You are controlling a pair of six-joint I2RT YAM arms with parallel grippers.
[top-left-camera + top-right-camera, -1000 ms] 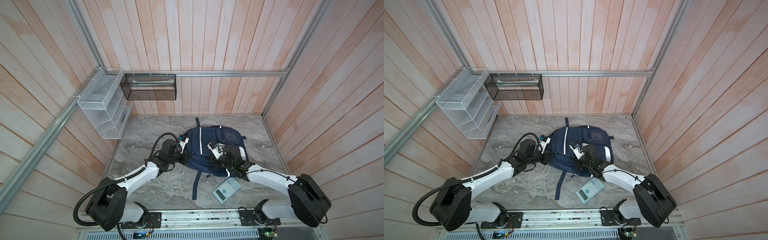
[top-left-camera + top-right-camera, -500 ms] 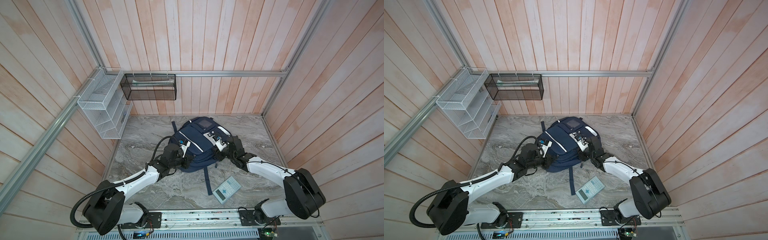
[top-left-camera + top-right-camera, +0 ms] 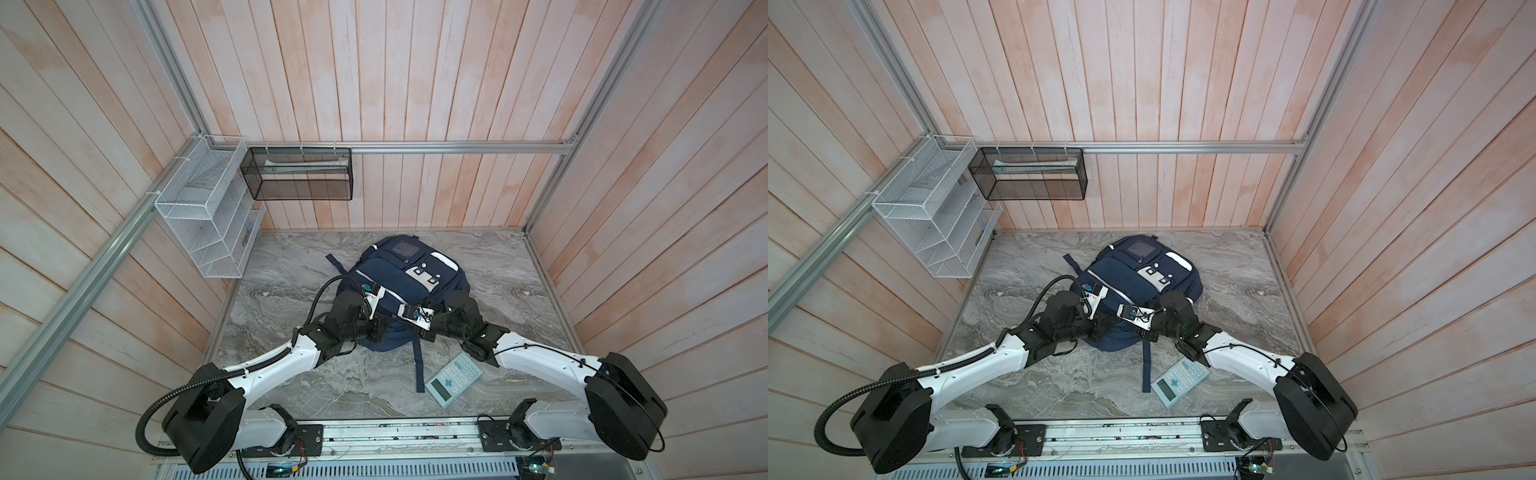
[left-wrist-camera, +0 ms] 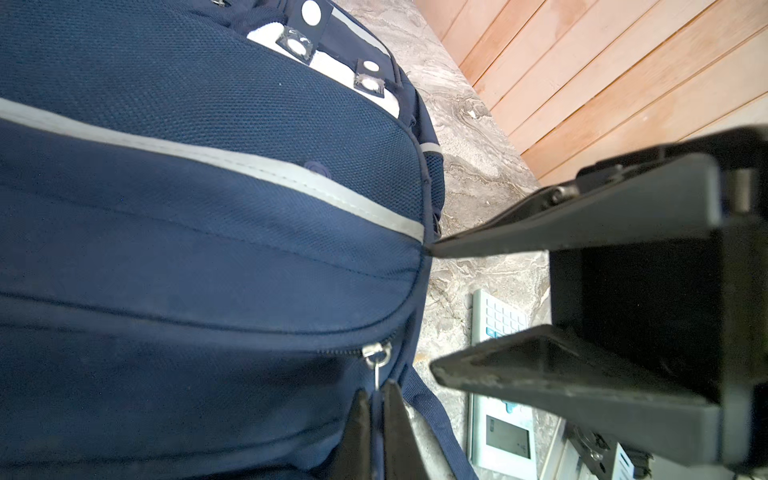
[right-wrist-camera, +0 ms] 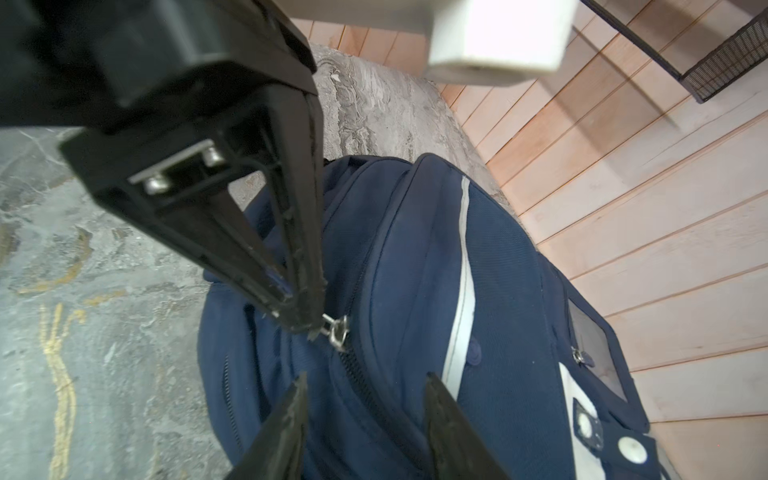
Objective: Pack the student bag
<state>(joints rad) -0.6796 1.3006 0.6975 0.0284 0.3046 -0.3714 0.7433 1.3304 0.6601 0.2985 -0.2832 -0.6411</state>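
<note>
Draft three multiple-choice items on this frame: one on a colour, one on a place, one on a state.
1. What colour is the main fabric of the student bag?
A. red
B. grey
C. navy blue

2. Where is the calculator?
A. on top of the bag
B. flat on the table, beside the bag's dangling strap
C. lifted in mid-air

3. How does the left pincer stand?
A. shut on a zipper pull of the bag
B. wide open, touching nothing
C. shut on the calculator

Key:
1 C: the fabric is navy in every view.
2 B: both top views show it lying on the marble by the strap's end.
3 A: both wrist views show its tips pinched on the metal pull.
</note>
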